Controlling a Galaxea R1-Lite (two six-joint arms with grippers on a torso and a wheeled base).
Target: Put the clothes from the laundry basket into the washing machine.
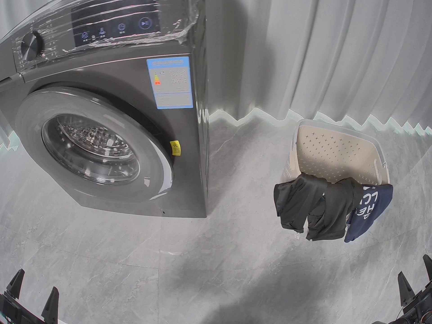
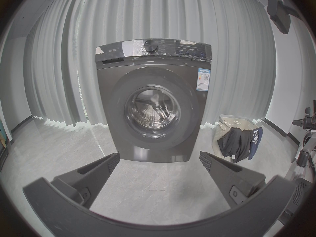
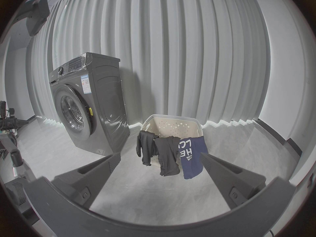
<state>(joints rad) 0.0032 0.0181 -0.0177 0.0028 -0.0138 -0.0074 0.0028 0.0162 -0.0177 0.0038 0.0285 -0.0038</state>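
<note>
Grey washing machine (image 1: 135, 127), beige basket (image 1: 335, 151), black clothes (image 1: 315, 205).

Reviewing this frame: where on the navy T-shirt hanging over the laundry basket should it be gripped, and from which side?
Grip the navy T-shirt at its fold over the near rim of the laundry basket, coming down from above. It drapes loosely outside there, beside the black garment; the open right end effector looks nearest.

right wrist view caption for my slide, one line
Right gripper, jaws open, faces a beige perforated plastic laundry basket draped with black and navy clothes, beside a grey washing machine.
</note>
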